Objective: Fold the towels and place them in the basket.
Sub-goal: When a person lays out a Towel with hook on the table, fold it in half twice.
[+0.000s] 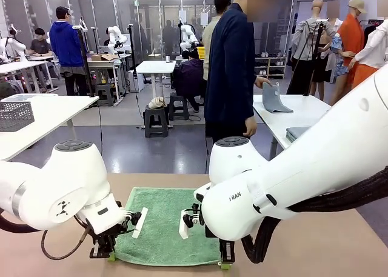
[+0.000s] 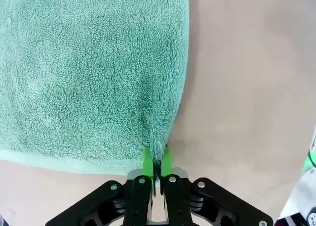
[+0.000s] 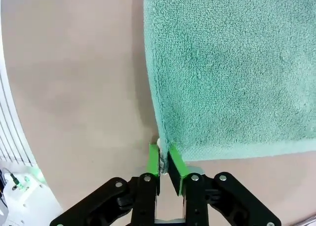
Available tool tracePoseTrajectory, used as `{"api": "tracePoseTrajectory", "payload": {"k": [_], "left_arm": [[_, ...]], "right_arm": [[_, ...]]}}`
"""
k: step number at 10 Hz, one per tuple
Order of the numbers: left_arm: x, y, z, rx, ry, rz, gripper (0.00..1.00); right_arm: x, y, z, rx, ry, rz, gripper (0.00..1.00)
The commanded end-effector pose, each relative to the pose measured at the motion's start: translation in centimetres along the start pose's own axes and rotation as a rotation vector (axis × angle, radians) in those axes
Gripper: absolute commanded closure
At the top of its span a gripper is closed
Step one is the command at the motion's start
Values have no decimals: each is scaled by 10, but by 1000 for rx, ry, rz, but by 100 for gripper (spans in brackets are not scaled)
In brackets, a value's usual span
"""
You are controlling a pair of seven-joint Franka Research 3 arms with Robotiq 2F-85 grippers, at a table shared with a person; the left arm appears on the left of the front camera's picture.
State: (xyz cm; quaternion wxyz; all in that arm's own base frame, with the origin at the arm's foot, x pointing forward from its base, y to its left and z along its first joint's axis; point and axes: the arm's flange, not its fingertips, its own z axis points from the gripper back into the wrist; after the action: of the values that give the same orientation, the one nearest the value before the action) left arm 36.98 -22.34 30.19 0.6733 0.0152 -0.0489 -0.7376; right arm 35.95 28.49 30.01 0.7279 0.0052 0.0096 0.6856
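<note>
A green towel (image 1: 168, 223) lies spread flat on the tan table between my two arms. My left gripper (image 1: 111, 253) is down at the towel's near left corner, and in the left wrist view that gripper (image 2: 157, 162) is shut on a pinched-up fold of the towel (image 2: 89, 72) at its corner. At the near right corner sits my right gripper (image 1: 226, 262); in the right wrist view it (image 3: 165, 161) is shut on the corner of the towel (image 3: 232, 63). The basket is in view at the far left.
A person in a dark coat (image 1: 231, 65) stands just beyond the table's far edge. A pale grey lattice basket (image 1: 15, 114) rests on a white table at the far left. Another white table (image 1: 291, 116) at the right carries a grey-blue garment (image 1: 274, 100). Bare tan tabletop (image 1: 339, 246) flanks the towel.
</note>
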Motion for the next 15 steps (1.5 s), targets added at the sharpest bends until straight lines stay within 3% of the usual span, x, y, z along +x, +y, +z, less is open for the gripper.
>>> {"api": "tracePoseTrajectory", "payload": {"k": [1,7,15], "left_arm": [[0,-1,12,38,-6,13,100],[0,10,86,37,14,68,100],[0,12,92,53,-5,65,100]], "right_arm": [[1,-1,15,-13,25,-26,100],[-2,-14,92,-83,24,-3,100],[1,-14,98,-87,2,-5,100]]}}
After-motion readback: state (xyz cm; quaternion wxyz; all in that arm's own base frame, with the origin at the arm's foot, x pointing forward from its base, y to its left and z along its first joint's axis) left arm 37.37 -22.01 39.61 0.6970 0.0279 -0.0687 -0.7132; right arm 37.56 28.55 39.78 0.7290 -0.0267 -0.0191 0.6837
